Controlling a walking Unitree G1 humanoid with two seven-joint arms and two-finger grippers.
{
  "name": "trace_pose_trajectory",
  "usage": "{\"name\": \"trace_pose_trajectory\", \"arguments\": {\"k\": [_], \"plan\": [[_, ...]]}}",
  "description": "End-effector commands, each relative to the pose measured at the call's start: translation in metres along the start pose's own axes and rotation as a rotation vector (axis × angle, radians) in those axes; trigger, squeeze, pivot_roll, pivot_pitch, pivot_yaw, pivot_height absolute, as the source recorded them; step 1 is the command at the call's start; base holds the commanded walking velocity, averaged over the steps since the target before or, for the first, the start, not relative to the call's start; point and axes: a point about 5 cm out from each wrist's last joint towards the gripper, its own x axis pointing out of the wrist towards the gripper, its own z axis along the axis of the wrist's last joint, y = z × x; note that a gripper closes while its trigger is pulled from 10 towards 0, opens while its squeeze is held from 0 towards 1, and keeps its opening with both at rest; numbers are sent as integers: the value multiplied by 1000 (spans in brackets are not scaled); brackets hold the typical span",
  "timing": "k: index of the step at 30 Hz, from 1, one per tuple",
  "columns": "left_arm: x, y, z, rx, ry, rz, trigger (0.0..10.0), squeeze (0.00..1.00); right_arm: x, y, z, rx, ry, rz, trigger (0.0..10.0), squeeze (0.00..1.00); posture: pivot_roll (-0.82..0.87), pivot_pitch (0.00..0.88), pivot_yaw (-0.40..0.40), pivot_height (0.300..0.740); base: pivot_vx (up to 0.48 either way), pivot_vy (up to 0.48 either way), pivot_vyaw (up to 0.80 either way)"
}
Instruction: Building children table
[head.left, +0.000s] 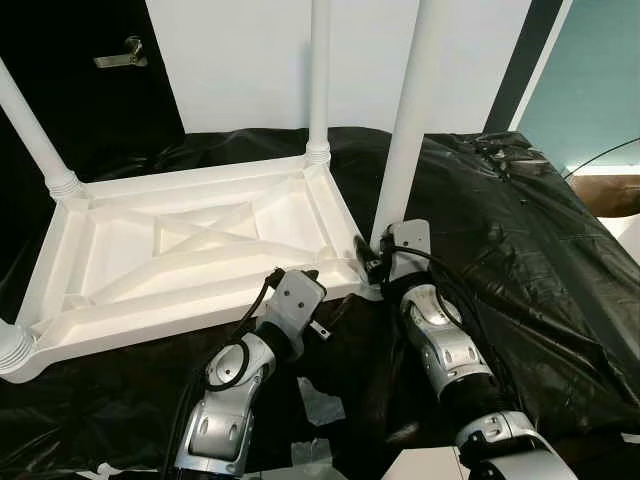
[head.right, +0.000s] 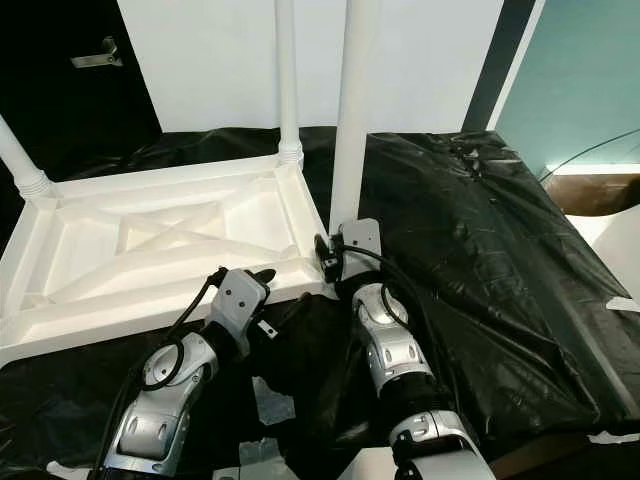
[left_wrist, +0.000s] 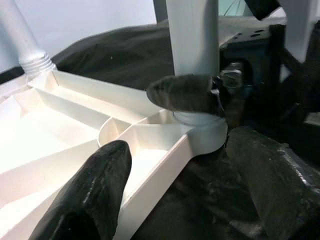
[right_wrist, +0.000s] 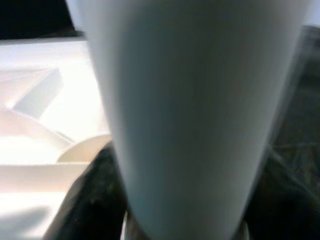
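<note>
1. Right gripper (head.left: 372, 262) is at the near right corner of the table top (head.left: 190, 250), and its black fingers (right_wrist: 90, 200) are pressed on both sides of the base of the near right leg (head.left: 405, 130), so it is pinching this leg.
2. Left gripper (head.left: 318, 290) is at the near edge of the table top, just beside the same corner. Its fingers (left_wrist: 95, 190) are spread apart, one above the inner side of the frame and the other outside the edge; they grip nothing.
3. Table top is white plastic and lies upside down on a black plastic sheet (head.left: 520, 230). Its underside shows a raised rim and crossing ribs that make an X shape in the middle.
4. Near right leg is a smooth white tube, standing nearly upright in the round socket of the corner; in the left wrist view its bottom end sits in this socket.
5. Far right leg (head.left: 319, 70) stands upright in its corner, with a ribbed collar at the bottom.
6. Far left leg (head.left: 35, 130) leans outward from its corner and has the same ribbed collar.
7. At the near left corner, a ribbed white leg base (head.left: 12, 345) is seen at the edge of the picture.
8. Behind the table there is a white wall panel (head.left: 240, 60) and a dark door with a metal handle (head.left: 122, 55).
</note>
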Motion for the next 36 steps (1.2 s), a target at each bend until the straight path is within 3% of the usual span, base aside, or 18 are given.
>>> {"name": "trace_pose_trajectory", "arguments": {"k": [1,6,17,18,19,20,26,28,36], "plan": [[0,7,-5,-6,27,149,10000,0,-3,-2,-8,17,41,8,10000,1000,144,16,-41,740,0,0,0],[-3,6,-6,-7,35,142,10000,0,-4,-8,10,26,-41,150,10000,1000,143,19,-43,740,0,0,0],[-5,7,-8,-4,41,140,10000,0,-6,-23,16,-7,-49,276,10000,1000,149,14,-48,740,0,0,0],[-7,6,-8,-5,41,139,10000,0,-6,-29,17,-24,-49,326,10000,839,149,14,-48,740,0,0,0],[-7,6,-8,-5,41,139,10000,0,-6,-29,17,-24,-49,326,10000,839,149,14,-48,740,0,0,0],[-8,5,-8,-5,41,131,10000,0,-6,-34,17,-50,-44,382,10000,0,150,9,-46,740,0,0,0],[-12,2,-10,-1,60,85,10000,0,-1,-42,24,-97,-19,575,10000,0,153,0,-36,740,0,0,0],[-12,2,-10,-1,60,85,10000,0,-1,-42,24,-97,-19,575,10000,0,153,0,-36,740,0,0,0],[-14,5,-10,11,66,74,10000,0,10,-39,29,-202,57,778,10000,0,158,0,-32,740,0,0,0]]}}
